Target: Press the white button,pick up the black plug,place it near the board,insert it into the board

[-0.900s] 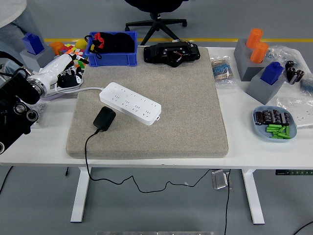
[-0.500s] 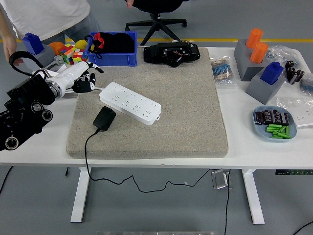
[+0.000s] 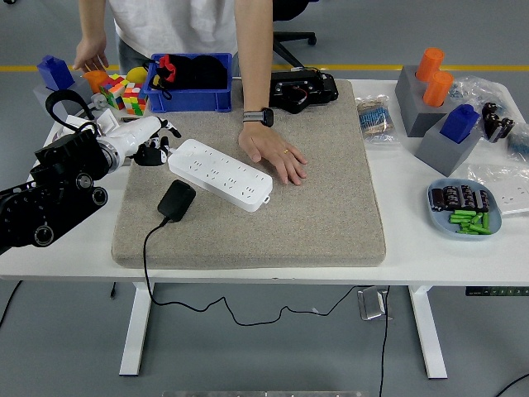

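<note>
Because the grey felt-like rectangular pad (image 3: 331, 198) gives a soft working bed, the long white plastic power strip (image 3: 221, 174) lies on its left part, long axis running from upper left to lower right, with a person's hand (image 3: 273, 155) flat just beside its right end, seemingly steadying things. Touching the strip's near side sits the black plug adapter (image 3: 176, 200), its cable trailing toward the near table edge. Left of the strip, the robot's left hand (image 3: 147, 141) hovers with fingers loosely curled, empty.

**Clear mat at the near right, crowded left**

A person's hand (image 3: 273, 151) lies flat on the grey mat (image 3: 331, 198), just beside the white power strip (image 3: 221, 174). The mat's near right corner is bare. A blue bin (image 3: 188, 83) blocks the far-left edge.
</note>
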